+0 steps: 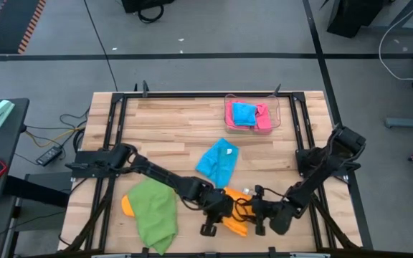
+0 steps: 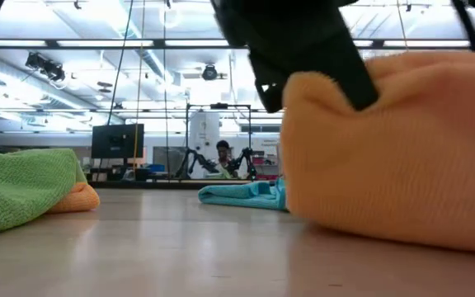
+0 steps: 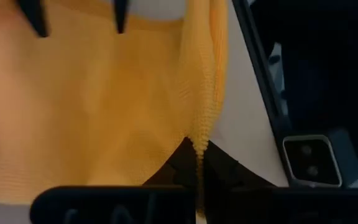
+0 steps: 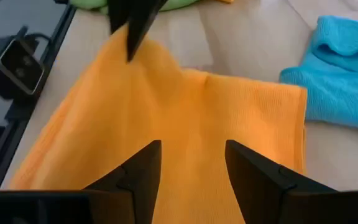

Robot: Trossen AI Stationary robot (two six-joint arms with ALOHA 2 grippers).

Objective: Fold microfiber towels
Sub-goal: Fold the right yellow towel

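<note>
An orange microfiber towel (image 1: 235,215) lies near the table's front edge between my two grippers. My left gripper (image 1: 221,215) is shut on it and holds one side of it (image 4: 135,56) raised. My right gripper (image 4: 191,162) is open, with its fingers spread over the towel's opposite side. A green towel (image 1: 153,211) lies bunched on another orange one (image 1: 126,204) at the front left. A sky-blue towel (image 1: 217,161) lies mid-table. A blue and a pink towel lie in the clear tray (image 1: 274,115). My left gripper pinches the orange towel's hemmed edge (image 3: 199,134) between its two fingers, slanting down from the table's left. That edge is lifted into a peak (image 2: 303,82), and the rest of the towel lies on the table. My right gripper's open fingertips (image 3: 120,18) stand at the towel's surface; whether they touch it, I cannot tell.
The black frame rail (image 4: 36,99) runs along the table's front edge close to the orange towel. The sky-blue towel (image 4: 340,68) lies just beyond it. Bare wood (image 1: 171,129) lies at the far left of the table.
</note>
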